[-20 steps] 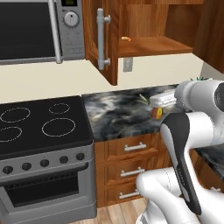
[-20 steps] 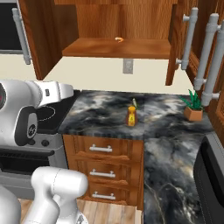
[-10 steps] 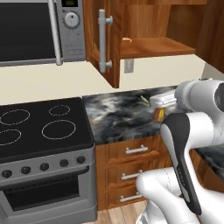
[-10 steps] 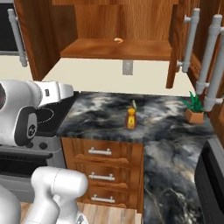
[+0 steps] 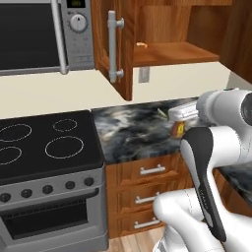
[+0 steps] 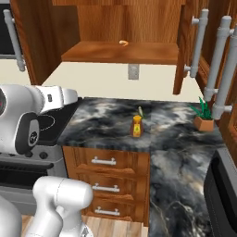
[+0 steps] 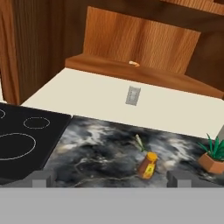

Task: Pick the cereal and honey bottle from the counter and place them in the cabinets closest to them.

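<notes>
The honey bottle [image 6: 137, 127], amber with a yellow label and orange cap, stands upright on the marbled counter [image 6: 178, 143] below the open cabinets [image 6: 92, 52]. In the hand view the honey bottle [image 7: 148, 165] sits ahead and a little right of centre, well beyond my gripper [image 7: 109, 179], whose fingertips [image 7: 41, 178] stand wide apart with nothing between them. In the left base view my arm covers part of the honey bottle [image 5: 177, 129]. The cereal is out of view.
A black stove [image 5: 44, 147] adjoins the counter on the left, with a microwave [image 5: 34, 34] above it. A potted plant [image 6: 203, 120] stands at the counter's back right. A small curved item [image 6: 124, 42] lies on the cabinet shelf. Drawers [image 6: 107, 162] sit below.
The whole picture has drifted slightly, so the base has moved a little. The honey bottle stays put and the gripper remains open.
</notes>
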You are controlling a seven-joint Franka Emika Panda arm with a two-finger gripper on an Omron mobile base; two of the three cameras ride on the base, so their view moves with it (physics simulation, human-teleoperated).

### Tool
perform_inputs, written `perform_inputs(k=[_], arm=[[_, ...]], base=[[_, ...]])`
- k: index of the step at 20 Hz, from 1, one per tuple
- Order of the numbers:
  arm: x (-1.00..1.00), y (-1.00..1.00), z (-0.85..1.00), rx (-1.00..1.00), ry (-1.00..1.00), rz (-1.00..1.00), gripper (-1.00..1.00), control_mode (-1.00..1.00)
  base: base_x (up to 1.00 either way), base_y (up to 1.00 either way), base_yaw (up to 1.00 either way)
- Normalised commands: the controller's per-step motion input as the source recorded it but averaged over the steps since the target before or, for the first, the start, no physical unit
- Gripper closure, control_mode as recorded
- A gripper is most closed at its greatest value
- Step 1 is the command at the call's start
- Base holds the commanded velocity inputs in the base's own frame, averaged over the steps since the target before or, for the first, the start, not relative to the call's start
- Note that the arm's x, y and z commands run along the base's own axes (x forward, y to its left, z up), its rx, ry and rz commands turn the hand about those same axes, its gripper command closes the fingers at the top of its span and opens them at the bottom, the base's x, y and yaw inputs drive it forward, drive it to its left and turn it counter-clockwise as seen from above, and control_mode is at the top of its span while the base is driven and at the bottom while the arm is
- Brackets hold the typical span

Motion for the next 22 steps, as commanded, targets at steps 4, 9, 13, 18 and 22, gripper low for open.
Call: perform_inputs(k=[4, 9, 13, 18, 22], arm=[[0.0, 0.0, 0.0, 0.0, 0.0, 0.0, -1.0, 1.0], [0.0, 0.0, 0.0, 0.0, 0.0, 0.0, -1.0, 1.0], [0.0, 0.0, 0.0, 0.0, 0.0, 0.0, -1.0, 1.0], [0.0, 0.0, 0.0, 0.0, 0.0, 0.0, -1.0, 1.0], [0.0, 0.0, 0.0, 0.0, 0.0, 0.0, -1.0, 1.0]], base=[[0.39, -0.25, 0.0], [0.48, -0.16, 0.0], [0.4, -0.18, 0.0], [0.3, -0.32, -0.02], [0.26, -0.41, -0.02]])
